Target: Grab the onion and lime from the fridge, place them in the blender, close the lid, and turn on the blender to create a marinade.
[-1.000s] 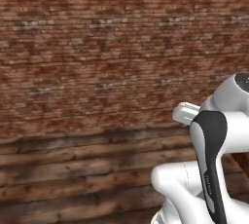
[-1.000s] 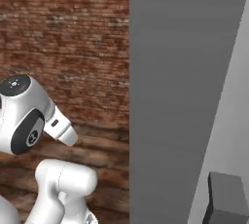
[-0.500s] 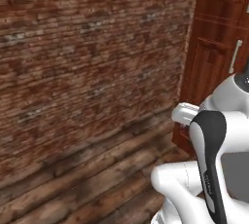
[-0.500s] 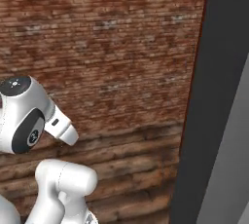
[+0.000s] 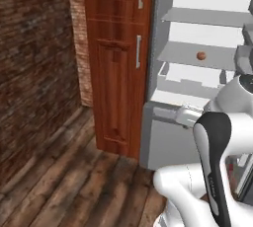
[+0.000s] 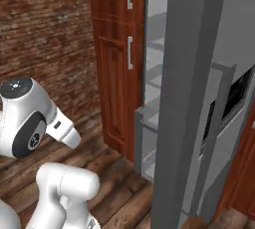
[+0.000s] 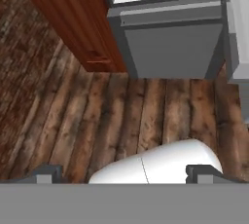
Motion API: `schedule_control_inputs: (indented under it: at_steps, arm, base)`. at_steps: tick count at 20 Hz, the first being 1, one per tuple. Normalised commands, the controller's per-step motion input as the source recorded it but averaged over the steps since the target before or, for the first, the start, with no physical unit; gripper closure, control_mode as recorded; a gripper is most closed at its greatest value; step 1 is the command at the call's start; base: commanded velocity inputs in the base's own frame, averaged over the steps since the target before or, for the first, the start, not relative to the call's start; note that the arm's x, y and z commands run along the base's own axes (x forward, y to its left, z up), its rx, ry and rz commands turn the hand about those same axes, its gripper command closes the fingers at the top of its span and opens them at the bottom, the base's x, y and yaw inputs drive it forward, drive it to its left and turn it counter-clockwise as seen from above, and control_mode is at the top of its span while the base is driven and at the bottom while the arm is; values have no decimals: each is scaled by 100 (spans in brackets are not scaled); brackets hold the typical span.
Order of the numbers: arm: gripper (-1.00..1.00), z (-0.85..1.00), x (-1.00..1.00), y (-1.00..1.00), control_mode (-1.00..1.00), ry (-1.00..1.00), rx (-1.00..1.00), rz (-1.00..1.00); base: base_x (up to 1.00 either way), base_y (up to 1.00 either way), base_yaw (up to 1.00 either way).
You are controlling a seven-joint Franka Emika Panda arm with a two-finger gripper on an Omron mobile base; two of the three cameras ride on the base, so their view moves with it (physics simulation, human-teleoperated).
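Note:
The fridge (image 5: 156, 33) stands open ahead on the right, with pale shelves and a white drawer. The onion (image 5: 201, 56), a small orange-brown ball, rests on a middle shelf. In the right base view the fridge's grey door (image 6: 189, 98) stands edge-on close in front. In the hand view my gripper (image 7: 125, 173) points down at the wooden floor. It is open, its fingertips (image 7: 46, 172) wide apart with nothing between them, and the fridge's grey bottom front (image 7: 170, 47) is beyond. The lime, the blender and the lid are out of view.
A red-brown wooden cupboard (image 5: 116, 63) with metal handles stands directly left of the fridge. A brick wall (image 5: 34, 63) runs along the left. Open plank floor (image 5: 74, 181) lies between me and both. The open fridge door narrows the room on the right.
The base has turned, so the whole view has swung. The brick wall that filled the earlier frames has slid left, and the cupboard and open fridge have come into view. The gripper stays open.

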Motion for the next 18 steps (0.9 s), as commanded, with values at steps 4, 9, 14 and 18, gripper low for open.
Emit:
schedule_control_inputs:
  at_steps: [4,9,14,18]
  arm:
    - [-100,0,0,0,100,0,0,0]
    - [-100,0,0,0,100,0,0,0]
    - [-100,0,0,0,100,0,0,0]
    - [-100,0,0,0,100,0,0,0]
  base:
    - [67,17,-70]
    - [100,63,-42]
    - [96,25,-22]
    - [55,0,-10]
